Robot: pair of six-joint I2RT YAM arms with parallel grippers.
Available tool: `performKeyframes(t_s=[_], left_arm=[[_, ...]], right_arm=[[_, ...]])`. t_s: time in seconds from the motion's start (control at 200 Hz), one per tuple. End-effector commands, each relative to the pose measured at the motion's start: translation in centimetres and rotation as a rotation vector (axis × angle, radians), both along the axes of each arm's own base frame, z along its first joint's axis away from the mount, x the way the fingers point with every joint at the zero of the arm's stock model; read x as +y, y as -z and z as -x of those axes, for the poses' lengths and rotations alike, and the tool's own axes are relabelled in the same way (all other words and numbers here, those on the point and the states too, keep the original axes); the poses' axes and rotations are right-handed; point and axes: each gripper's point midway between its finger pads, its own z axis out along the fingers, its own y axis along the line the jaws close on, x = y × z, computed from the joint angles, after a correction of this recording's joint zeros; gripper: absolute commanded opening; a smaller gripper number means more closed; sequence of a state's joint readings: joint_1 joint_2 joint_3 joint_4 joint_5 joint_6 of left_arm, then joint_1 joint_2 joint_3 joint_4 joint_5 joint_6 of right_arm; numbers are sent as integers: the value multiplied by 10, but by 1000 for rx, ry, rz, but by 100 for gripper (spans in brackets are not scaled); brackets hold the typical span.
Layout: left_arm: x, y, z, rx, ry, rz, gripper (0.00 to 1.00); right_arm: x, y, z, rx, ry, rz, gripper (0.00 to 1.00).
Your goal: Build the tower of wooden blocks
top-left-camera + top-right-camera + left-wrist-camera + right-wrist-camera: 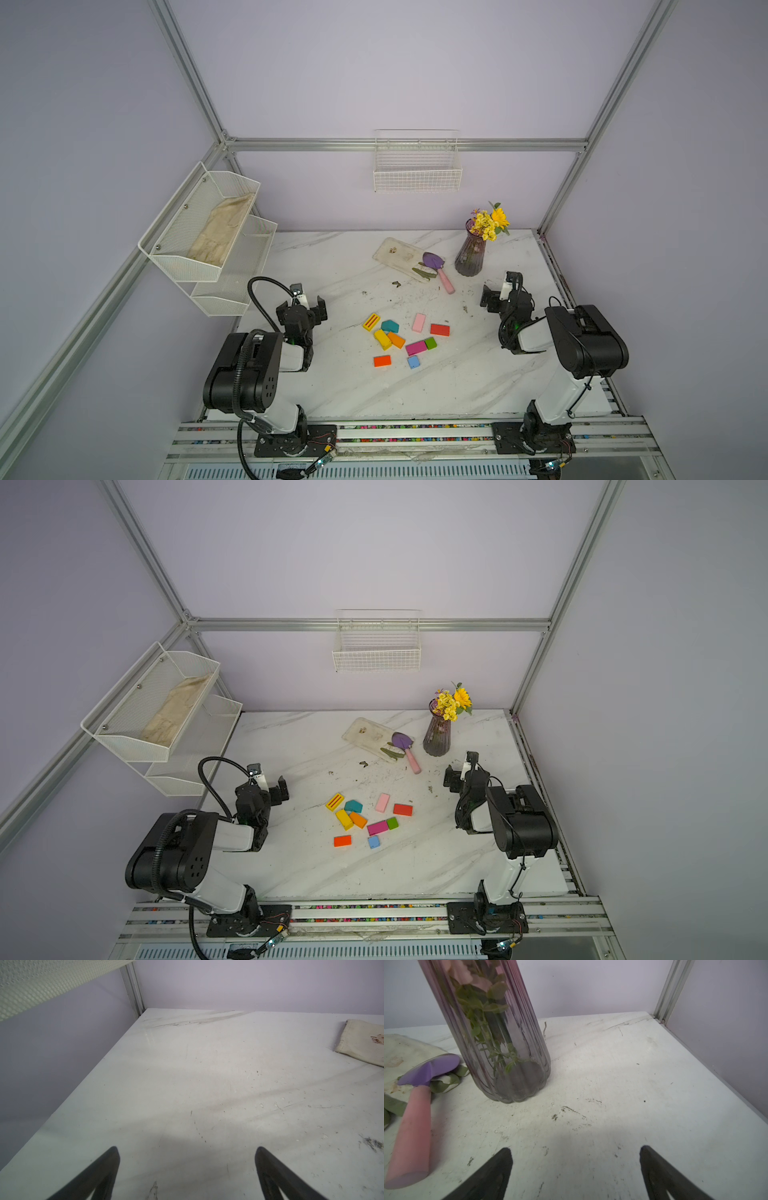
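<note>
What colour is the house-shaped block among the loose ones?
The house-shaped block is teal; it shows best in a top view.

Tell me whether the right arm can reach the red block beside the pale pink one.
Probably yes. The right gripper stands open and empty, and only bare table lies between it and the red block, which lies flat, apart from the pink block.

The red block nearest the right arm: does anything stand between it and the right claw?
Nothing visible does. In a top view, only bare, soiled table lies between the open right claw and the red block. The vase and the trowel are farther back, off that line.
</note>
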State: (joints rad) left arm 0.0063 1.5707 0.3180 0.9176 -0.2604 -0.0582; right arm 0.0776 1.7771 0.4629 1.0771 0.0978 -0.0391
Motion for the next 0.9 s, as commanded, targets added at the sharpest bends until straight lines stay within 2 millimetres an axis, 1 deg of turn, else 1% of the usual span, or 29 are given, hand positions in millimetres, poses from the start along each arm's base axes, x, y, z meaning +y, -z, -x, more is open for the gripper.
performKeyframes(t_s=[0.0,0.44,0.5,0.54,0.55,0.59,0.64,0.645,0.655,0.675,0.705,0.745,0.77,0.815,0.82,0.825,0.87,0.895], left_arm=[[0,-30,-18,-88,10,-19,100],[0,-30,-17,-90,10,-18,100],[-1,-31,-16,-94,18,-21,100],[-2,-36,-17,-104,18,-32,100],[0,-37,-17,-102,11,-36,100],[4,-43,-17,-70,-31,-43,100],[6,-59,-20,-36,-66,-48,100],[6,-58,-21,-21,-68,-47,100],[6,-67,-20,-29,-75,-40,100],[9,-75,-18,-23,-102,-17,100],[11,-82,-15,-11,-139,32,100],[10,-94,-11,-16,-149,83,100],[6,-101,-10,-37,-141,133,100],[-10,-111,-9,-65,-59,199,100],[-12,-112,-9,-69,-48,204,100],[-14,-113,-8,-72,-37,210,100],[-31,-122,-7,-103,43,258,100],[-38,-129,-4,-117,60,272,100]], right_arm=[[-2,-5,-3,-14,6,19,97],[-1,-5,-2,-19,3,18,97],[-2,-14,-2,-41,8,14,97],[-5,-22,-1,-26,23,16,97],[-6,-22,-1,-10,32,18,97],[-12,-31,-2,30,67,24,97],[-19,-42,-4,70,113,28,97],[-19,-43,-4,75,117,25,97],[-20,-45,-4,79,125,23,97],[-22,-49,-5,85,143,13,97],[-26,-54,-5,89,176,-10,97],[-28,-60,-4,95,211,-59,97],[-28,-65,-4,99,229,-98,97],[-31,-71,-1,135,279,-165,97],[-31,-73,-1,136,282,-173,97],[-31,-81,-5,116,284,-186,97],[-25,-81,1,208,286,-235,97],[-22,-83,0,216,285,-264,97]])
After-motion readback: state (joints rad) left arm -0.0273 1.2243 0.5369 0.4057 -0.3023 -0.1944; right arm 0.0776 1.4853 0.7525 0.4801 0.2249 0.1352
